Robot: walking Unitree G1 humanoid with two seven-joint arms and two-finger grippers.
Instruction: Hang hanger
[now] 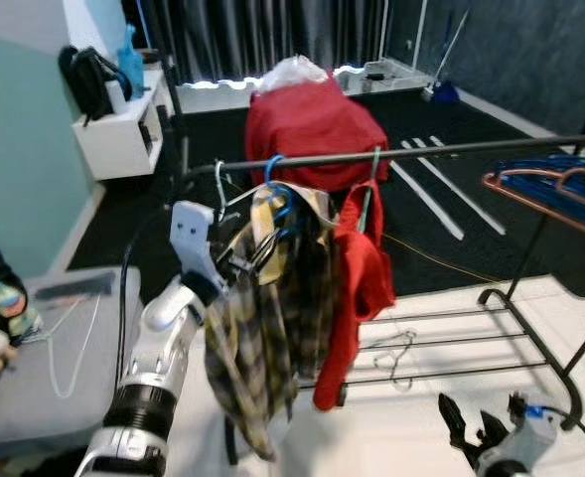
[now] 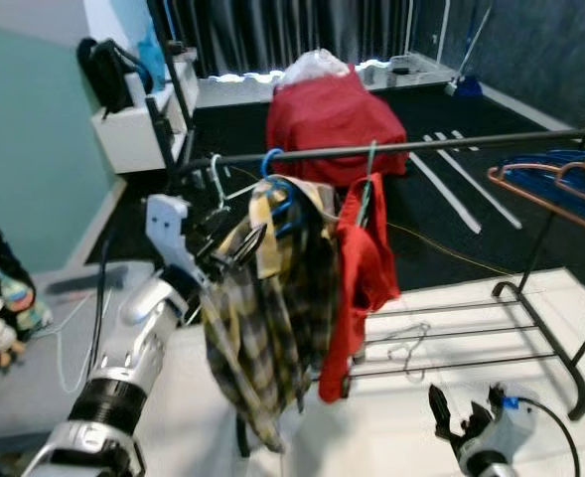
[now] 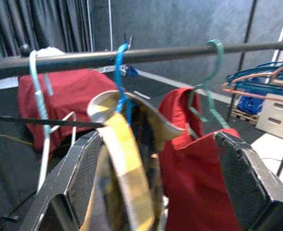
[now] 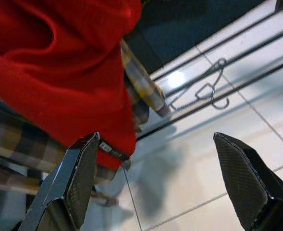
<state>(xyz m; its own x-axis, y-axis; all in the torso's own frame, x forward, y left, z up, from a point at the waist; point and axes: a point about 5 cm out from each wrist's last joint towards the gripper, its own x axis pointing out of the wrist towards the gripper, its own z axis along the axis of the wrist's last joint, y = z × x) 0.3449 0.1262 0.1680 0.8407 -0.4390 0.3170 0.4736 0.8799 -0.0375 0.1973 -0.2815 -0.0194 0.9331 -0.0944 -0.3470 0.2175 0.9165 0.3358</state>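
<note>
A blue hanger [image 1: 275, 174] carrying a yellow plaid shirt [image 1: 262, 328] has its hook over the black rail [image 1: 451, 149]. Beside it, a green hanger [image 3: 213, 53] holds a red garment [image 1: 362, 268], and a pale bare hanger [image 3: 38, 96] hangs on the other side. My left gripper [image 1: 247, 253] is raised at the plaid shirt's shoulder. It is open, its fingers [image 3: 83, 163] spread wide either side of the collar. My right gripper [image 1: 471, 422] is low near the floor, open and holding nothing.
The right end of the rail holds several hangers. A wire hanger [image 1: 401, 353] lies on the rack's lower bars. Behind stands a chair draped in red cloth [image 1: 312, 124]. There is a white shelf [image 1: 123, 134] at the far left and a grey cushion [image 1: 64, 368] at the near left.
</note>
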